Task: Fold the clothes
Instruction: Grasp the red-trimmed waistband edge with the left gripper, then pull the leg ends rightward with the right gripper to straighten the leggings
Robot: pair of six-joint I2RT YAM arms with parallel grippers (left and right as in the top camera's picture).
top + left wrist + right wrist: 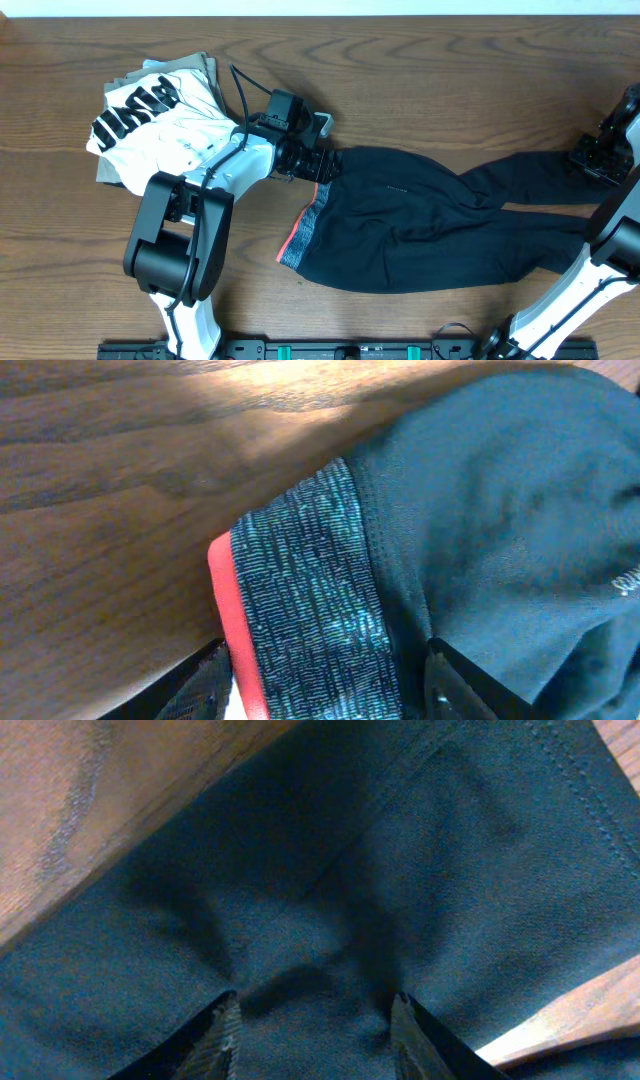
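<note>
Now: Take the Waistband Squarely

The long black stretchy leggings (420,220) lie spread on the wooden bench (420,60), legs toward your right. Left gripper (325,665): jaws spread astride the grey heathered waistband (310,590) with its coral-red edge. Close on that thicker, textured band, not the thin smooth knit. Right gripper (315,1010): jaws part-spread over puckered leg cloth; you cannot tell whether they pinch it.

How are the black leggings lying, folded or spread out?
Spread out: the leggings lie full length, waistband at one end, both legs extended.
</note>
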